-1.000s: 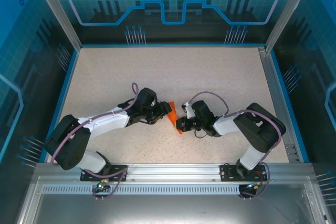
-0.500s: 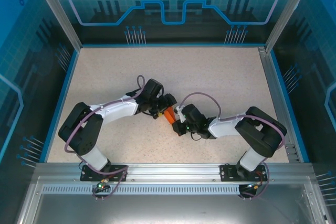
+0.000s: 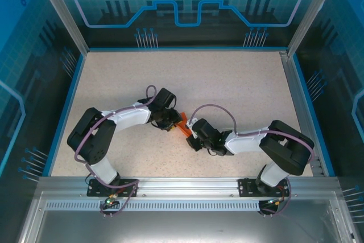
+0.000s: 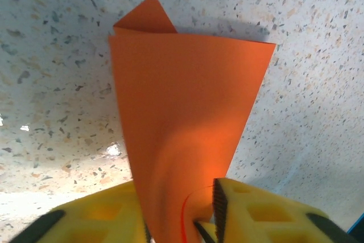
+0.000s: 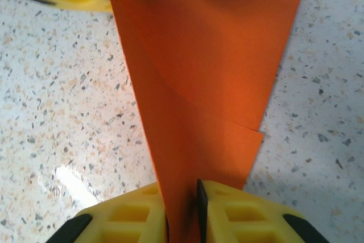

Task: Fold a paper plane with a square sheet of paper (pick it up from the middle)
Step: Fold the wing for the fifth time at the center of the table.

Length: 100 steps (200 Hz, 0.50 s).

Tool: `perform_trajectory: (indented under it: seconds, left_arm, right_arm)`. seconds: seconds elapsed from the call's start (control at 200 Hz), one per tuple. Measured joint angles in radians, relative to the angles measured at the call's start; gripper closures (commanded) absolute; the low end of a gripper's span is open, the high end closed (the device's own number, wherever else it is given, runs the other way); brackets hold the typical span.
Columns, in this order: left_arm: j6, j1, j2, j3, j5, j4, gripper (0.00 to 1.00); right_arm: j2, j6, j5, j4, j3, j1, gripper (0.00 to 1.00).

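Currently the folded orange paper (image 4: 182,95) sits near the middle of the table (image 3: 227,83), spanning both arms. The left gripper (image 4: 179,211) is partly open around one end, and the right gripper (image 5: 182,203) is slightly open around the opposite end. Risk: opposing pulls or twist could tear it or spring the creases, and a slack pinch would let it slip.

Speckled beige table (image 3: 239,83), blue rim, glossy glare patches.

matt orange paper (image 4: 182,112), glossy speckled table (image 4: 57,55), yellow plastic gripper fingers (image 5: 244,214)
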Motion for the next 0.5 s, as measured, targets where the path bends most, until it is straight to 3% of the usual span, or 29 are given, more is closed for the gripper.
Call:
perform_trajectory:
  seconds: [0.145,0.5]
  left_arm:
    - [-0.003,0.000,0.000,0.000,0.001,-0.001,0.83]
    - [-0.002,0.001,0.000,0.000,0.001,0.000,0.85]
  right_arm:
    - [-0.037,-0.023,0.008,-0.037,0.000,0.009,0.72]
    - [-0.030,-0.066,0.071,-0.129,0.075,0.050,0.76]
